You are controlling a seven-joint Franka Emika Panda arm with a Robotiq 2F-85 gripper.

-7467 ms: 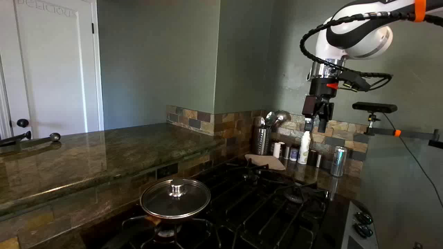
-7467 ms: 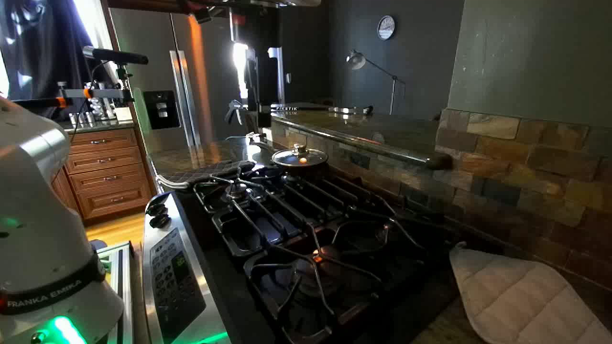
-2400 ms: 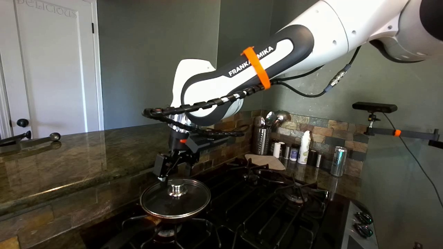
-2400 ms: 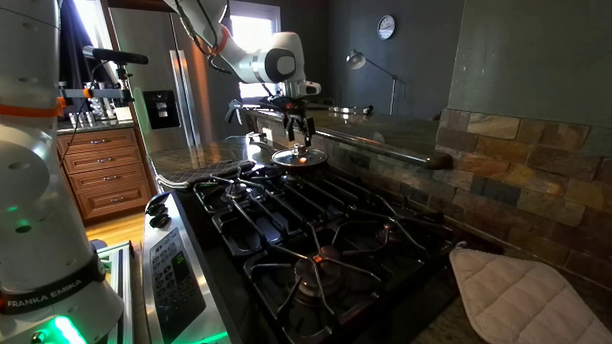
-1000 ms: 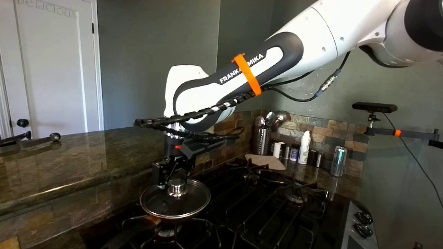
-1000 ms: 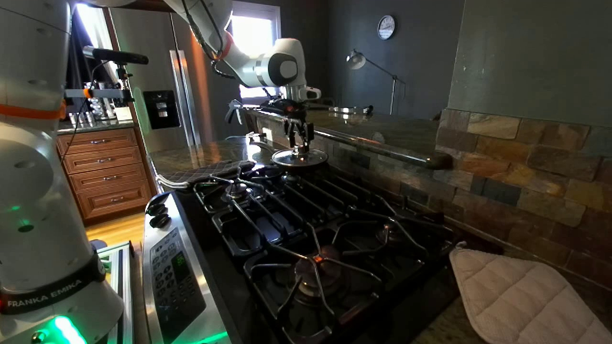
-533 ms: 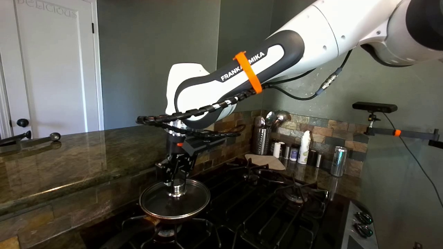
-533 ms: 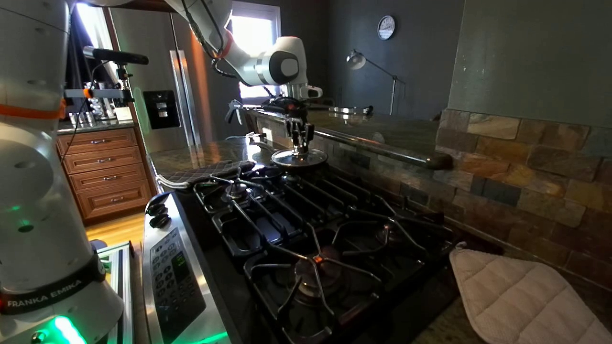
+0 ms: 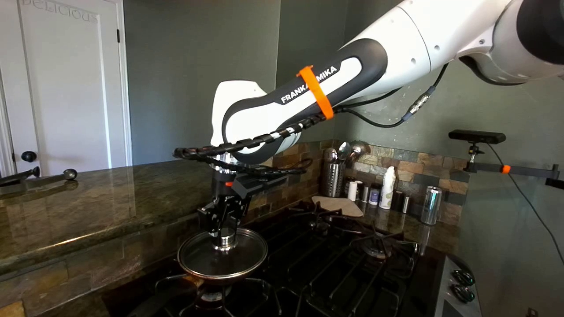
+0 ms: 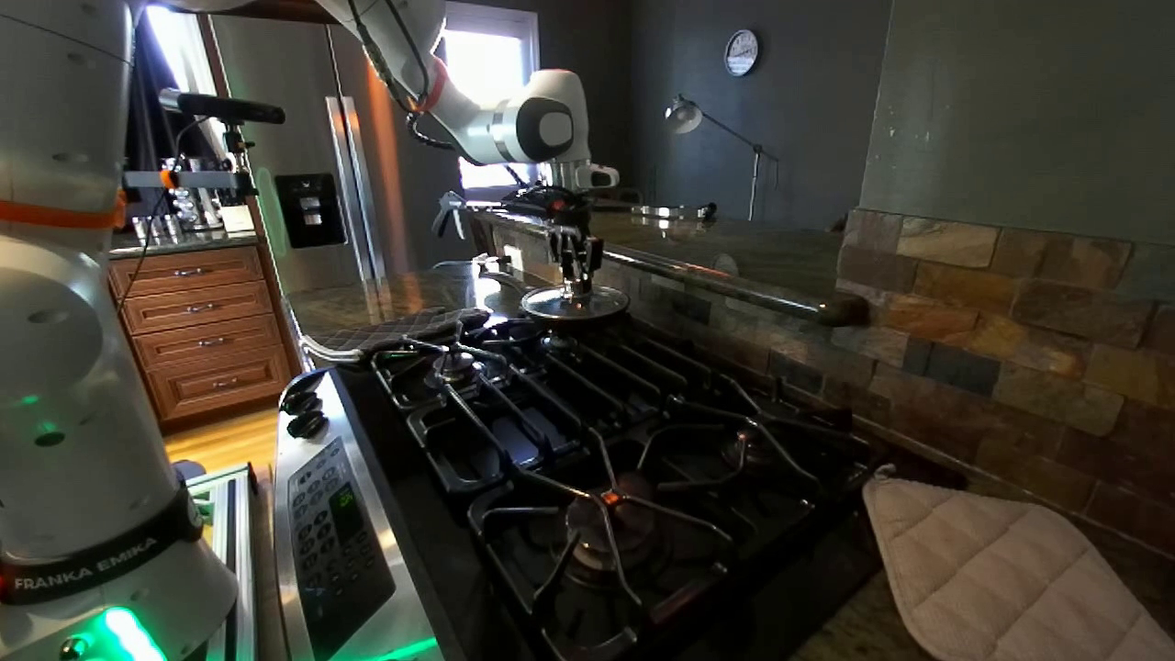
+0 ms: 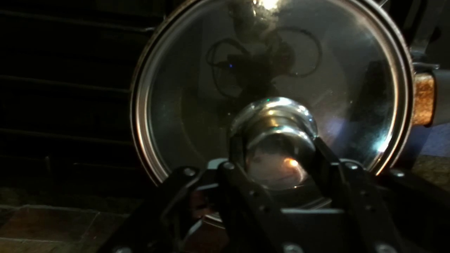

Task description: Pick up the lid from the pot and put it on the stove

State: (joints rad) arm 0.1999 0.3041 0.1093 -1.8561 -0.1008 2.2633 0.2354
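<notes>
Gripper (image 11: 277, 146) down at the lid (image 9: 216, 263), fingers (image 11: 327, 165) pinching its shiny knob (image 11: 276, 165) — the wrist view has one finger against each flank. Lid, seen in both exterior views, lies over the pot (image 9: 225, 281), close to level, the two outlines matching; whether the rims touch all the way round, cannot tell. Pot sits over a burner (image 9: 213, 296) at one end of the black stove (image 10: 523, 431), beside the tiled upstand (image 9: 99, 266) of a raised ledge (image 9: 132, 189). Its handle (image 11: 443, 98) joins at a brownish collar (image 11: 423, 100) and leaves the wrist view at the right edge; the lid's glass carries dark reflections and bright glare. White arm (image 9: 260, 119) reaches across above the stove, its last section pointing straight down over the knob. At the stove's opposite end: pale quilted pad (image 10: 1010, 569), in both exterior views; near it, in an exterior view, a steel canister (image 9: 334, 180) holding utensils (image 9: 344, 150), a white bottle (image 9: 387, 191) and a tall shiny can (image 9: 431, 207). Control panel (image 10: 335, 551) along the stove front, in an exterior view — green digits (image 10: 345, 498) lit, too small to read. Beyond, a round wall clock (image 10: 742, 52).
</notes>
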